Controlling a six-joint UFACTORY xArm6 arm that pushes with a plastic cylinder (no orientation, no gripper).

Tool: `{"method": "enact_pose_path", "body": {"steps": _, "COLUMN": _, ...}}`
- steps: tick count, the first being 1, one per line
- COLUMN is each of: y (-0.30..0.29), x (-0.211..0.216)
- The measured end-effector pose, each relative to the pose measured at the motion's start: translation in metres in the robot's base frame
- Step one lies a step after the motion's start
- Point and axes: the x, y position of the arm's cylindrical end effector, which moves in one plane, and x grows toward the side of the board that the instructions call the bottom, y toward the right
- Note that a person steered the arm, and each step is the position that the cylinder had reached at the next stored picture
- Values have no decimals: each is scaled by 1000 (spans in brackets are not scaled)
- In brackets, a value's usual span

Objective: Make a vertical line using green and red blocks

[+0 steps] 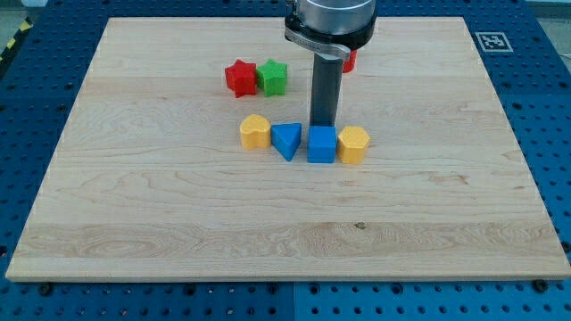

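A red star block (pixel 238 78) and a green star block (pixel 273 78) sit side by side, touching, at the upper middle of the wooden board (pixel 134 205). Another red block (pixel 351 60) is mostly hidden behind the arm at the view's top; its shape cannot be made out. My tip (pixel 323 124) stands just above the blue cube (pixel 321 144), right of the green star and below the hidden red block. No other green block is visible.
A row lies below my tip: a yellow block (pixel 255 132), a blue triangle (pixel 286 140), the blue cube, and a yellow block (pixel 353 144). The arm's body (pixel 330 22) covers the board's top middle.
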Motion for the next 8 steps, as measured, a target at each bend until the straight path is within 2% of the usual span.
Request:
{"method": "enact_pose_path", "body": {"steps": 3, "y": 0, "x": -18}}
{"method": "enact_pose_path", "body": {"steps": 5, "y": -74, "x": -58}}
{"method": "enact_pose_path", "body": {"steps": 7, "y": -175, "x": -50}}
{"method": "enact_pose_path", "body": {"steps": 8, "y": -197, "x": -82}}
